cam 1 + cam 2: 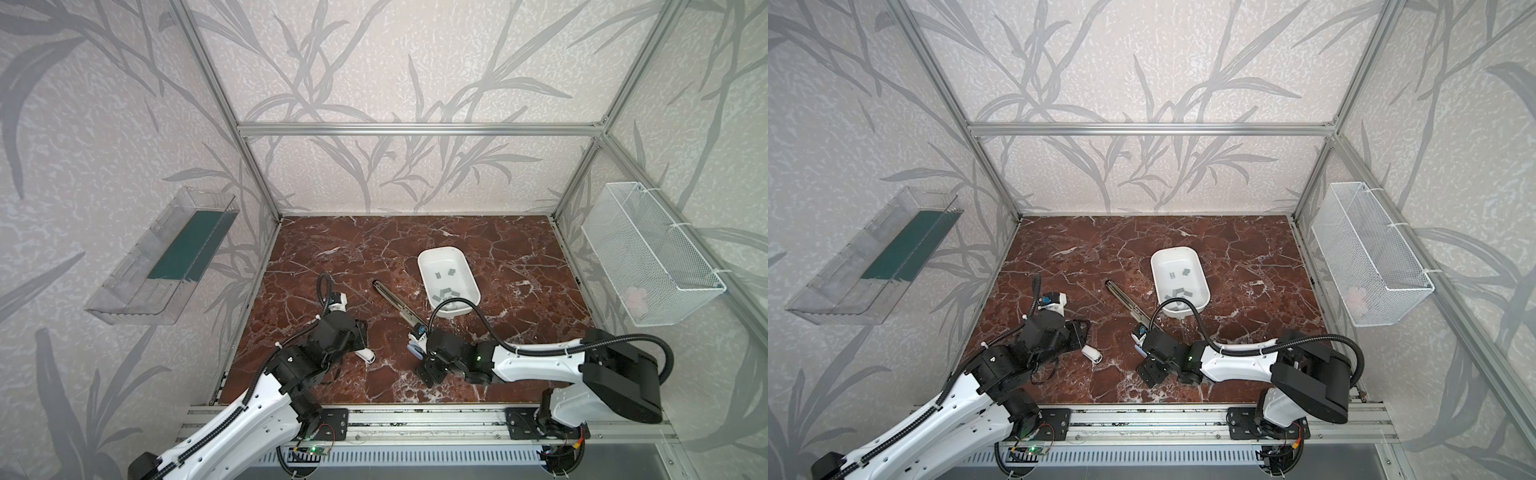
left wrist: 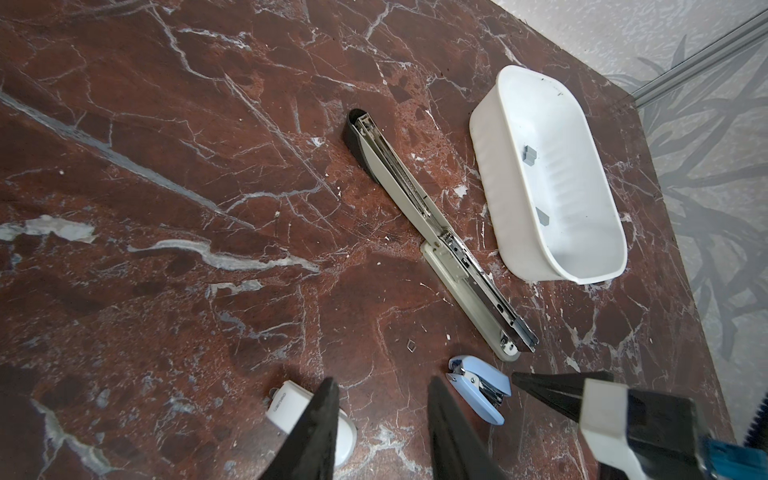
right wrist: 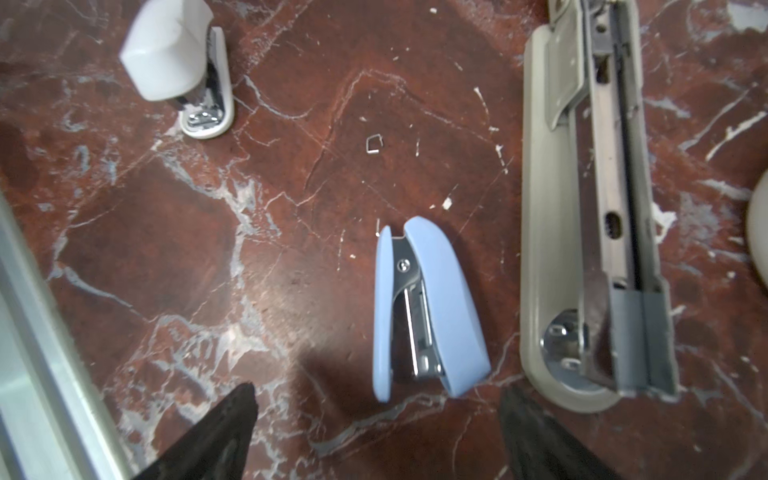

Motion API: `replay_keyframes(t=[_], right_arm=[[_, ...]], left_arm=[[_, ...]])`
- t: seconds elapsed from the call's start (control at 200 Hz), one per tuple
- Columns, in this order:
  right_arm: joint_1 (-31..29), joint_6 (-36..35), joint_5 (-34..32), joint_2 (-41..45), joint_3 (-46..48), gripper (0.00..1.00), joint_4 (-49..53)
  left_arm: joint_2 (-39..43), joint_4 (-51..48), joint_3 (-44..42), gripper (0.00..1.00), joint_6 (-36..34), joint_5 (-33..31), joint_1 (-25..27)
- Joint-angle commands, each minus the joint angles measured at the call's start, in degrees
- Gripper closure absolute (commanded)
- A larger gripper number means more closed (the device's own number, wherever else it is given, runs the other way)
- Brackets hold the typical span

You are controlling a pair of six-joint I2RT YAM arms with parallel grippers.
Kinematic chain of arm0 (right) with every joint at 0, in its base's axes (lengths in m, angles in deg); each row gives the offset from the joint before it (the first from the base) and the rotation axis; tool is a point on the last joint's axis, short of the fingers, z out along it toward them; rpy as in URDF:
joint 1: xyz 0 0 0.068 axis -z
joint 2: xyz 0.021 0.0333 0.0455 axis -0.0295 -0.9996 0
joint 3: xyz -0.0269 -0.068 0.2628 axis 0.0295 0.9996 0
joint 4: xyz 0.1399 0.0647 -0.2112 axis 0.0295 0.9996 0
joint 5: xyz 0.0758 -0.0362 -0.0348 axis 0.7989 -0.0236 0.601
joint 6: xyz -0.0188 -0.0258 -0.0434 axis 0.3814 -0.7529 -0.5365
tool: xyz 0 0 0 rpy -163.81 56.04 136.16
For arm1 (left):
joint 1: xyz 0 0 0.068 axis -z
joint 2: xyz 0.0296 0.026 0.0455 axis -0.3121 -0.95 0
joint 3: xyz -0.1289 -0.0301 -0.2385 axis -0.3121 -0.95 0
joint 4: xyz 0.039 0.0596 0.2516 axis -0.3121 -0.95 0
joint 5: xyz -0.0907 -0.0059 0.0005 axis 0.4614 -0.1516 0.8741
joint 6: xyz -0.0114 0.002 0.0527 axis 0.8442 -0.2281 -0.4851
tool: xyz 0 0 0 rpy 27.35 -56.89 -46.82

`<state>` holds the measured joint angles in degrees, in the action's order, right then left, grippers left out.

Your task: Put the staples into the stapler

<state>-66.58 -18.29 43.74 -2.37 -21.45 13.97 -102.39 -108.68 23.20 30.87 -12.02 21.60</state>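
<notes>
Both empty: left end effector parted, right end effector spread wide at side-lying blue stapler beside long stapler. Risk: blue stapler squeezed out sideways if pinched off-centre.

Red-brown marble bench with white veins, white tub holding grey staples, pale blue stapler, white stapler, long grey stapler with a black end, pale walls patterned with grey leaves.

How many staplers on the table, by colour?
Grey stapler: 1
Blue stapler: 1
White stapler: 1
Total: 3
</notes>
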Motion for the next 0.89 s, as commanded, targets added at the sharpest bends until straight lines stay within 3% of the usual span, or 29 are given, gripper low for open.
replay_keyframes(t=[0.0,0.205,0.41,0.62,0.74,0.89], right_arm=[[0.17,-2.22,-0.11,-2.58,-1.22,0.11,-2.82],[0.09,-3.41,-3.98,-4.44,-1.50,0.22,-2.23],[-1.93,-4.68,-7.59,-5.13,-3.43,0.48,1.18],[-10.42,-4.42,-23.81,-10.46,-15.53,0.56,15.57],[-14.36,-3.20,-34.31,-19.33,-25.83,0.59,27.52],[-17.09,-0.77,-42.16,-30.14,-38.53,0.60,43.57]], left_arm=[[0.50,-0.28,-0.29,0.62,-0.36,-0.33,-0.28],[0.47,0.33,-0.46,0.62,-0.45,-0.50,-0.32],[0.48,-0.43,0.06,0.62,-0.71,-0.67,-0.32],[2.59,-4.34,1.91,0.61,-2.12,-2.07,-0.48],[3.54,-9.32,4.88,0.61,-3.17,-3.09,-2.06],[4.04,-11.72,7.66,0.59,-4.54,-0.65,-6.34]])
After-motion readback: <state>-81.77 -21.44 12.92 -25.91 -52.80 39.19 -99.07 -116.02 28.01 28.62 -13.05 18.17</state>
